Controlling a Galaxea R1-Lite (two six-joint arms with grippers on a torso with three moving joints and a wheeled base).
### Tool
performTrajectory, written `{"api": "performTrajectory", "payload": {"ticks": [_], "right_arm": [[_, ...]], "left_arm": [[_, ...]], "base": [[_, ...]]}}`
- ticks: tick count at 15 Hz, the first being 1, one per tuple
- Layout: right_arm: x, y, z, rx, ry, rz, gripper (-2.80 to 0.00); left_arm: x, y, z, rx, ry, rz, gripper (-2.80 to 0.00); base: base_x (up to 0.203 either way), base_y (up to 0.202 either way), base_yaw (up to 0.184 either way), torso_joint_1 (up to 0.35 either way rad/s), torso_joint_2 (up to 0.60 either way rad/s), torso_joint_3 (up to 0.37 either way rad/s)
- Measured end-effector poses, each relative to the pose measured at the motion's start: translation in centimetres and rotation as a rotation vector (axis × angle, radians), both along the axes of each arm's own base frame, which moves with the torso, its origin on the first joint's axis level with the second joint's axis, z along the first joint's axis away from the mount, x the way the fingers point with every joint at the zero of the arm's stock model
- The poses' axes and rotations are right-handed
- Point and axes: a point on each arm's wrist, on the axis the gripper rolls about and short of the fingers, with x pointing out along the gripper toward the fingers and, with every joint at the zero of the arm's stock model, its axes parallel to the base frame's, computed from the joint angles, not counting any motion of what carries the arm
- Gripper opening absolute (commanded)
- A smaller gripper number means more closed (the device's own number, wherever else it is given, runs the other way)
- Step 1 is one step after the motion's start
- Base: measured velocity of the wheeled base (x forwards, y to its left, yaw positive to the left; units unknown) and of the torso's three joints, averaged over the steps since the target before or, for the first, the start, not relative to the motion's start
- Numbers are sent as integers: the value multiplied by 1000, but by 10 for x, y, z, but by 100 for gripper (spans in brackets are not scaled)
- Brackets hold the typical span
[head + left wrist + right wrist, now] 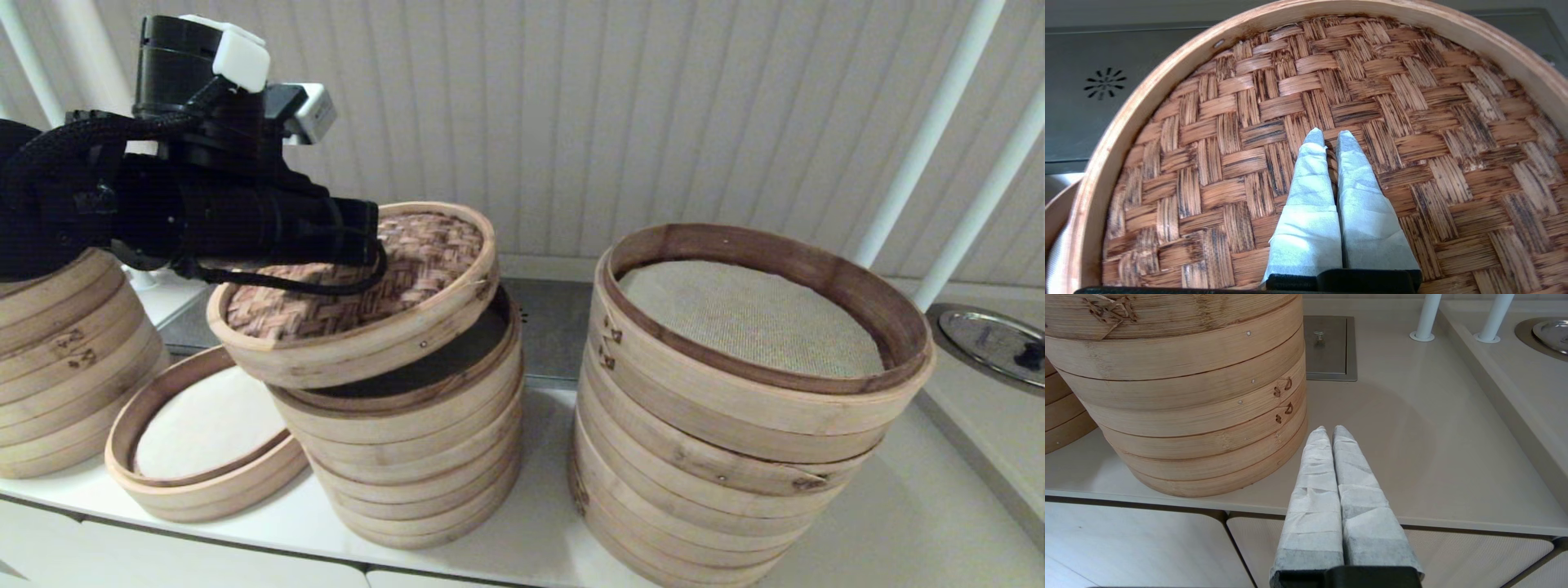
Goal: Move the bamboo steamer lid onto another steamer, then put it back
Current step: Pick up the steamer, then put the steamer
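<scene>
The bamboo steamer lid [359,294], reddish-brown weave inside a pale rim band, hangs tilted over the medium stack of pale rings [416,457]. Its far right side is raised, leaving a dark gap above the stack's rim. My left gripper [1331,139] is shut on the lid's small loop handle [1332,161], which shows between the white-wrapped fingers. In the head view the black left arm [204,212] covers the handle. My right gripper [1327,430] is shut on nothing, low by the counter's front edge beside the wide stack; it does not show in the head view.
A low two-ring steamer [204,441] with a white liner sits left of the medium stack. A wider, taller stack [751,392] with beige mesh liner stands on the right. Another stack [57,359] with dark side marks stands far left. White poles [922,147] rise at the back right.
</scene>
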Motion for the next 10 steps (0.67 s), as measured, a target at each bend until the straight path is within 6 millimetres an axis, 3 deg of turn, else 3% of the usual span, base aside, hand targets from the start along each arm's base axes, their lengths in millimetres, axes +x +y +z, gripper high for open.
{"api": "performTrajectory", "payload": {"ticks": [4,10], "right_arm": [[0,0,0,0,0,0,-280],[0,0,0,0,0,0,-280]], "left_arm": [[-1,11,3,5,-2,30,-280],[-4,50,6,34,-7,133,-280]], "base": [[0,0,0,0,0,0],[0,0,0,0,0,0]]}}
